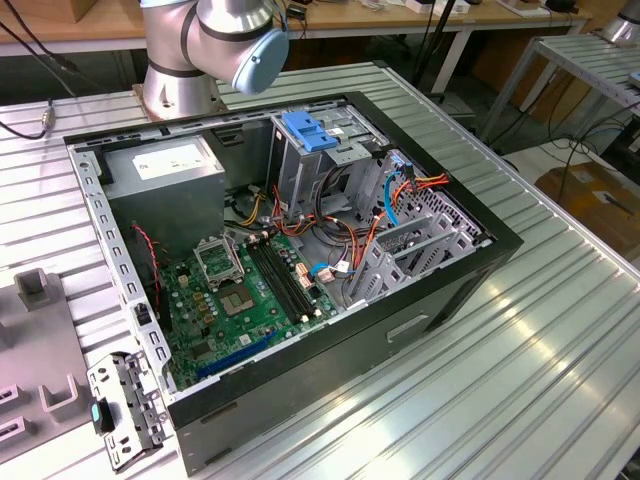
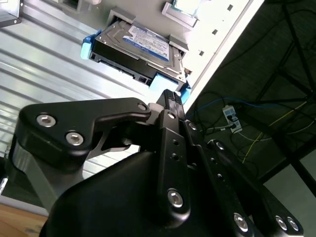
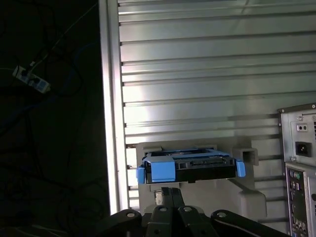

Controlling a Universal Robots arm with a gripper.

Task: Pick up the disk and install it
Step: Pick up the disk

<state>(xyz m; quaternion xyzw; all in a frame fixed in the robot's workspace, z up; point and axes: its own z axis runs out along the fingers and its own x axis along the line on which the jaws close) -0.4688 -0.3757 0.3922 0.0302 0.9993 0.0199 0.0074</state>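
End effector (image 3: 168, 193) near edge of disk (image 3: 200, 169)

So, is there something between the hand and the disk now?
Nothing visible. In both wrist views the hand points straight at the disk, which rests in a grey holder on the ribbed table; no object lies between them.

Exterior view overlooks the computer case (image 1: 420, 320); both wrist views face the disk (image 2: 148, 43) (image 3: 202, 169).

1 disk (image 2: 143, 42) (blue-railed), 1 open computer case (image 1: 440, 300), 1 arm (image 1: 220, 30).
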